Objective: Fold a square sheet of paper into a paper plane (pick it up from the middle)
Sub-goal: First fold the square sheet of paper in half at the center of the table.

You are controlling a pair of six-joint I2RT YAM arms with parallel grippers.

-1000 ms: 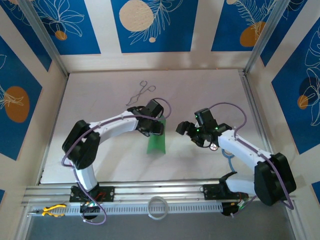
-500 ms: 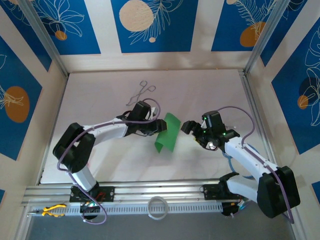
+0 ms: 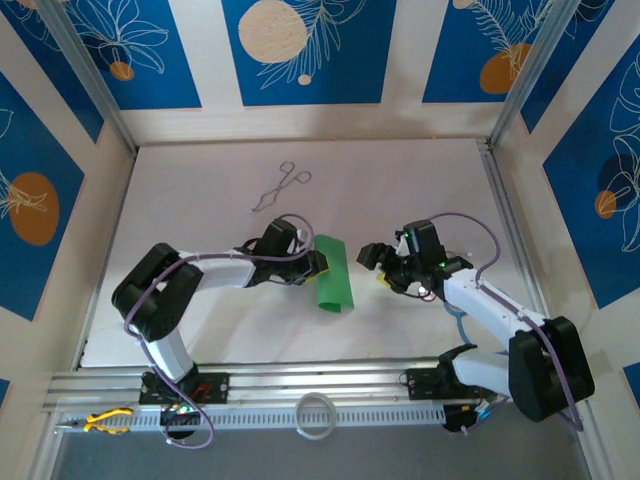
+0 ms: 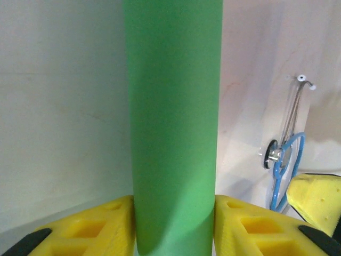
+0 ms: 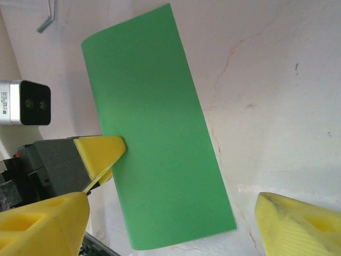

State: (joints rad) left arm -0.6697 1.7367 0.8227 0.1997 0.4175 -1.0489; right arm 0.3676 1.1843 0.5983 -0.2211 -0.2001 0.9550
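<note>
Centre-frame in the top view, slightly low: the square sheet of paper (image 3: 334, 276), bowed lengthwise into a loose half-roll, is clamped at its left side by the left end effector (image 3: 317, 266), jaws partly closed on the curl. Probably presented this way so the other arm can take the free side. Right end effector (image 3: 376, 266) sits just right of the sheet, jaws wide, holding nothing, apart from it. Whether the paper's lower edge rests on the table (image 3: 420, 190) I cannot tell.
</note>
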